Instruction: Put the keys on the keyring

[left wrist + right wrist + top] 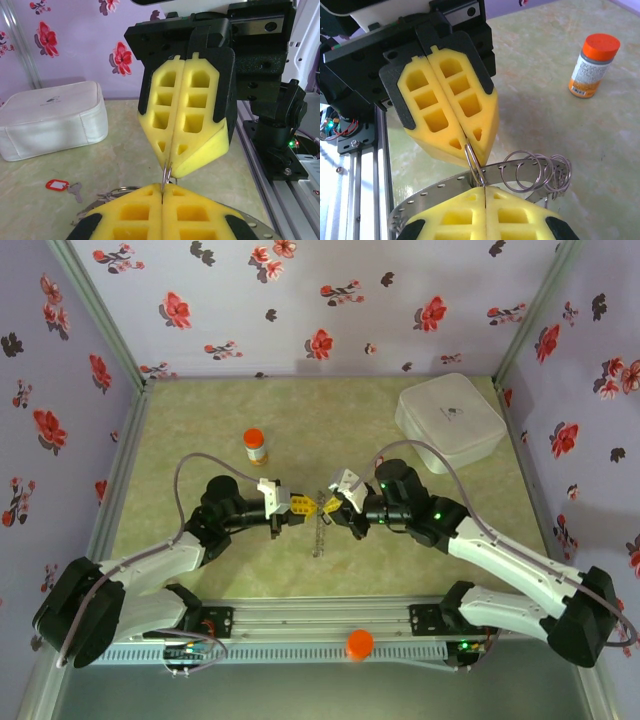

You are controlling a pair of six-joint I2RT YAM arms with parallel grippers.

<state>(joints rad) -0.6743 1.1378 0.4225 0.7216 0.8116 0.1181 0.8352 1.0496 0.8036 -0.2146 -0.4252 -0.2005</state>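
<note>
**Between the two arms, both grippers clamp one loop of the keyring**

At the left of the pale green marbled tabletop (pixel 180 430), the left gripper (pixel 468 150) reaches in toward the middle. Its yellow foam-padded fingers are pressed flat together with no gap, and their tip pinches a thin silvery wire loop (pixel 474 165).

Behind it, toward the back wall, a small bottle with an orange cap (pixel 256 446) stands upright, well apart from both arms.

At the centre is the keyring (pixel 432 189), a large flat silvery ring with small holes along its band. It carries a cluster of silvery rings (pixel 535 172). From above it shows as a thin streak running from the fingertips toward the near rail. The pinched wire loop stands upright just above the band, between the two pairs of fingertips. Exactly how it joins the band cannot be told.

Seen from the left wrist, a small silvery metal key with a red plastic tag (pixel 75 191) lies flat on the tabletop. It is near the keyring on the side toward the back, and apart from both grippers.

The right gripper (pixel 169 170) faces the left one tip to tip. Its yellow fingers are likewise closed tight and grip the same wire loop from the other side.

At the far right corner sits a rounded white lidded case (pixel 450 422), well apart from everything else.
</note>
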